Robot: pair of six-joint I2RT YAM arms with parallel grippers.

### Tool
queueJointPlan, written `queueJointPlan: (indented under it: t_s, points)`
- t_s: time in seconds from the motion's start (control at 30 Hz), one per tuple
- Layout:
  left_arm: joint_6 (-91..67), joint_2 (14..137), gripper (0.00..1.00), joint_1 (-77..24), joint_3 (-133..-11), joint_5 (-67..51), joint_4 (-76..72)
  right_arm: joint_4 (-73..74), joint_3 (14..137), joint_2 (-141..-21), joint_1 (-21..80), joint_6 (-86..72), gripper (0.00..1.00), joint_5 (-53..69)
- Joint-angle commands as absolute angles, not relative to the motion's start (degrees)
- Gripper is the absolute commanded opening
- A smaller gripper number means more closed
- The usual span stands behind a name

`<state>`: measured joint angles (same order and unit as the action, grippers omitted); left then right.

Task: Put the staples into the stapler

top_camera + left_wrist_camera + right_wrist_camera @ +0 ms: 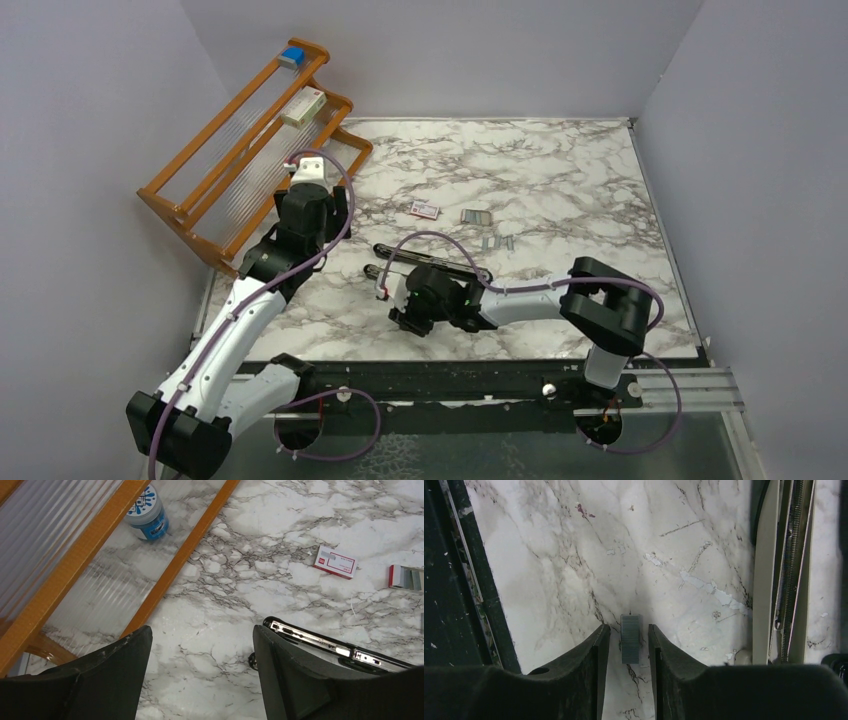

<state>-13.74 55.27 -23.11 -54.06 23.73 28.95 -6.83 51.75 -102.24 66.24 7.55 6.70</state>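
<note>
A white marble-patterned table (560,170) is seen from above, with two robot arms reaching over it from the near edge.

The slim black stapler with a shiny silver inner rail (432,262) lies opened out near the middle of the table. The right pincer (629,635) is low over the table just on the near side of it. Its two black fingers stand a narrow way apart. A short silver-grey strip of staples (630,645) lies between them, with a thin gap on either side, so neither finger grips it. In the right wrist view, the stapler's open channel and its long spring run along the right edge, apart from the fingers.

Beyond the stapler lie a small red-and-white packet (424,209), a small grey tray (477,216) and a few loose staple strips (497,242).

The left pincer (197,640) hangs wide open and holds nothing. It is above bare marble between the stapler's tip and the foot of an orange wooden rack with clear ribbed shelves (250,130). The rack leans at the far left. It carries a blue-lidded jar (291,57) and a white-and-green box (303,106).
</note>
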Motion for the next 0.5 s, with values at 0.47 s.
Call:
queueJointPlan:
  t_s: [0.47]
  points:
    - [-12.16,54.4,0.78,-23.29,-48.19,28.14,26.12,-11.95,42.93,-102.38,66.18,8.68,0.17,1.63]
